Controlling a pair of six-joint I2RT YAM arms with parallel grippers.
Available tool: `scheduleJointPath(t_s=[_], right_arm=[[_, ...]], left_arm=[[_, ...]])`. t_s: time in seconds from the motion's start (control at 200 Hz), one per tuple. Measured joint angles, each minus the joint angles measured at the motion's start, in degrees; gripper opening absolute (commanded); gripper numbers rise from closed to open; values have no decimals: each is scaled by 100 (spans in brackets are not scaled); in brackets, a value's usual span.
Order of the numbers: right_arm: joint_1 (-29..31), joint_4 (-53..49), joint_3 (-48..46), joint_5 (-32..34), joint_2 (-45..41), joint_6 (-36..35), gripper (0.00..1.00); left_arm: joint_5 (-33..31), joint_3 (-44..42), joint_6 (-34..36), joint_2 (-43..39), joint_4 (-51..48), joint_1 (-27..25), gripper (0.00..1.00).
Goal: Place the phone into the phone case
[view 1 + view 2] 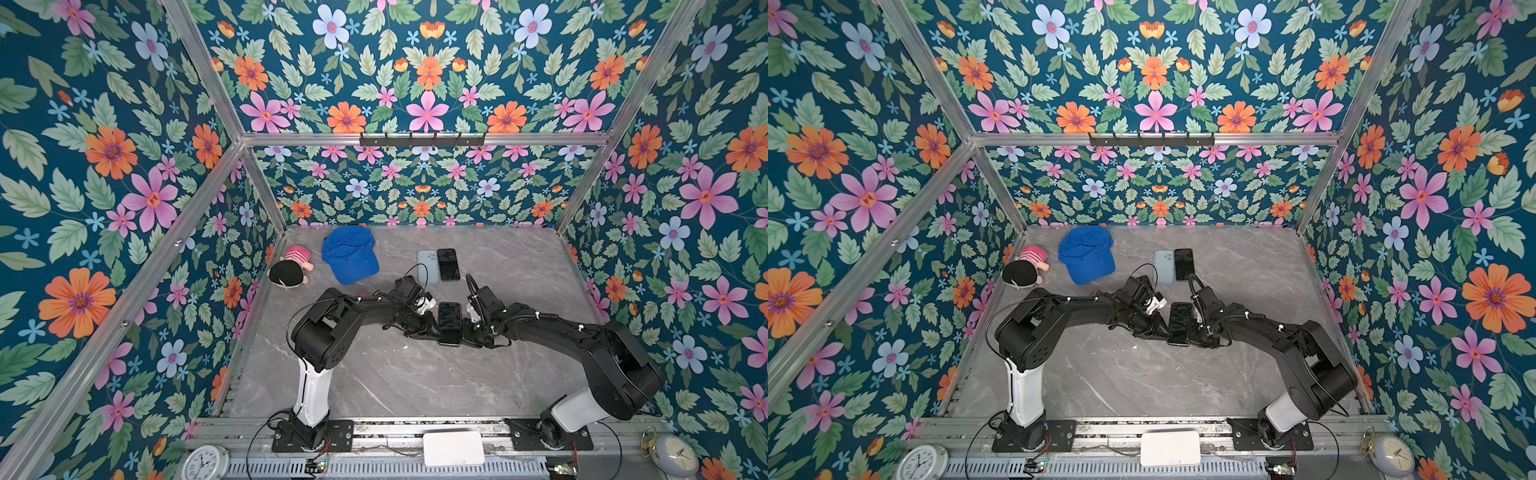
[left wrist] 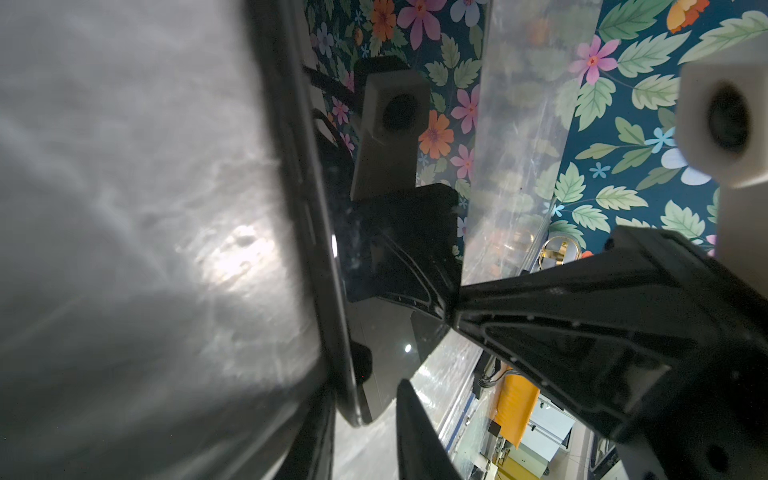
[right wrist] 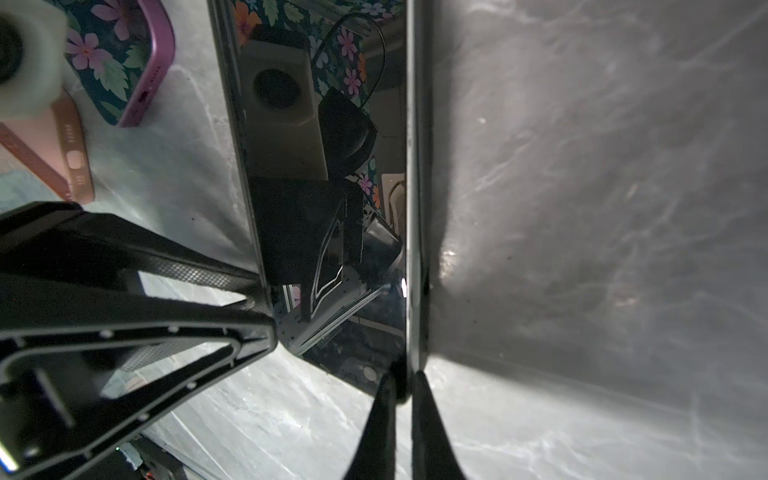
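While the left arm (image 1: 320, 332) and the right arm (image 1: 615, 357) met over the middle of the grey marble table (image 1: 415, 374), the count stood thus: two dark handsets, namely the phone (image 1: 449, 322) and a second phone (image 1: 448, 264); one pale blue phone case (image 1: 428, 266); one blue cap (image 1: 350, 259); one plush doll (image 1: 291, 268); two clocks (image 1: 205, 463) (image 1: 675, 455); and one white box (image 1: 454, 448). Each arm rose on a white link from its base at the near rail, folded at the elbow and reached inward, so the pair formed a low arch with the wrists facing each other. The phone was held screen-up above the table's centre, between those wrists. The left gripper (image 1: 434, 332) had its fingers part open around the phone's left edge, and the right gripper (image 1: 467, 335) had its fingers (image 3: 430, 419) drawn together on the opposite edge, the thin black rim caught between them in the right wrist view. The phone case lay flat farther back, apart from the held phone and just beside the second phone. Cap and doll sat at the far left, the clocks at the near corners, and the box between the bases.
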Motion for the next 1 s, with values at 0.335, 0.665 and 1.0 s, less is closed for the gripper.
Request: scheduleJointPath(t_s=[0.335,0.665,1.0], right_arm=[[-13,72,-52,-79,61,28,7],[-24,98,-70,-116,85,114,6],[-35,116,-52,-177,146,138,5]], left_arm=[[-15,-11,-109,-11,31,-22,28],[-35,-42,-149,-11,72,-24,25],[-50,-42,-149,-22,70,-24,25]])
